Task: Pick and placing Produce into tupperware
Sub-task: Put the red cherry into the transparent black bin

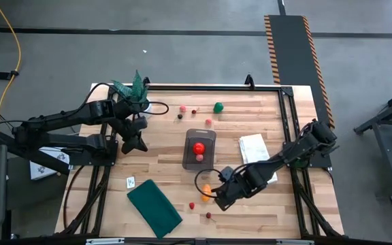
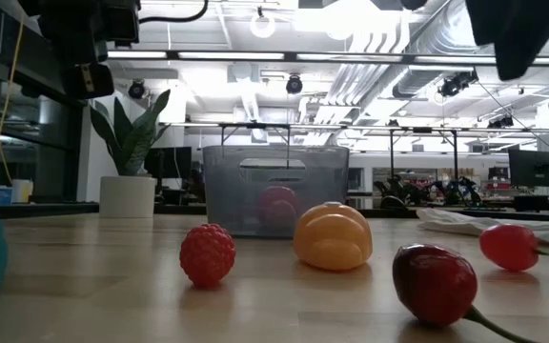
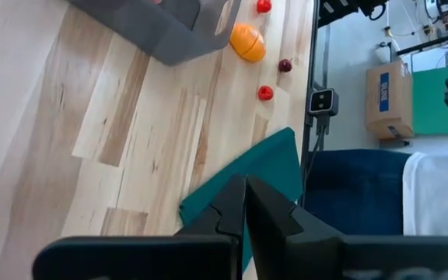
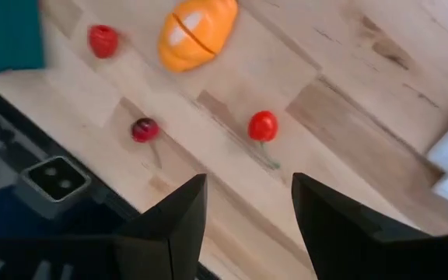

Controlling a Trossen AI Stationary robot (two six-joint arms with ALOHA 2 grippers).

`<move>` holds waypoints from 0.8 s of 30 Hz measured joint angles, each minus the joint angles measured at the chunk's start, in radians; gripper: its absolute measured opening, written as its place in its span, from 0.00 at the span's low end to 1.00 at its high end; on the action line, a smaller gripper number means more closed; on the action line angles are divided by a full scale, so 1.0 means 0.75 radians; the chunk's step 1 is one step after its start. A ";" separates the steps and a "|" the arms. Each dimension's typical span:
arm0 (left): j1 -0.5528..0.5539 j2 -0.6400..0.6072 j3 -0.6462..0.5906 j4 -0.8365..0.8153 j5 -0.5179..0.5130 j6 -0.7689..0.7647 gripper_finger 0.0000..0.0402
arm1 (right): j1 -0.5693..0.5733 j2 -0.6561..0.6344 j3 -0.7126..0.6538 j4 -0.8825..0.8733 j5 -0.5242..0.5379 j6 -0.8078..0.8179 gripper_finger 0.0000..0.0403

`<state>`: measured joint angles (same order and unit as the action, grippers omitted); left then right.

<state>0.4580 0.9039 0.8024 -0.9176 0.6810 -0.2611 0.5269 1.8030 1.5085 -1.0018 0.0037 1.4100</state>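
Wooden desk [image 1: 169, 163] boards carry the clear tupperware [image 1: 199, 148], which already holds a red ball [image 1: 199, 147]. Just off the tupperware's near corner lies the orange piece [image 4: 197, 33], with small red berries scattered beside it. The right gripper [image 4: 243, 210], fingers spread and empty, hovers over that cluster, the orange piece just ahead of its fingertips. The left gripper [image 3: 245, 204], pressed together, waits well off toward the plant [image 1: 133, 88], so the right arm is nearer.
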 joint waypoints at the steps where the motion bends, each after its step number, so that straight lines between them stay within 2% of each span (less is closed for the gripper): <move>1: 0.000 0.000 0.000 0.000 0.000 -0.008 0.01 | 0.002 -0.001 0.000 0.015 0.012 0.010 0.45; 7: 0.000 0.001 0.000 0.001 -0.047 -0.001 0.01 | 0.000 0.013 0.001 0.026 0.088 0.021 0.45; 12: 0.000 0.002 0.000 0.003 -0.103 0.000 0.01 | 0.000 0.055 0.000 0.033 0.076 -0.001 0.45; 16: -0.010 0.001 0.000 0.003 -0.121 0.098 0.01 | 0.000 0.086 0.000 0.022 0.061 -0.019 0.45; 19: -0.064 0.004 0.001 0.014 -0.177 0.138 0.01 | 0.000 0.094 0.000 0.028 0.062 -0.008 0.45; 24: -0.229 0.004 0.000 0.021 -0.366 0.154 0.01 | 0.000 0.095 0.000 0.027 0.067 -0.005 0.45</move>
<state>0.2866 0.9070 0.8025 -0.9021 0.4067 -0.1459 0.5266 1.8740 1.5085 -0.9818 0.0539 1.4059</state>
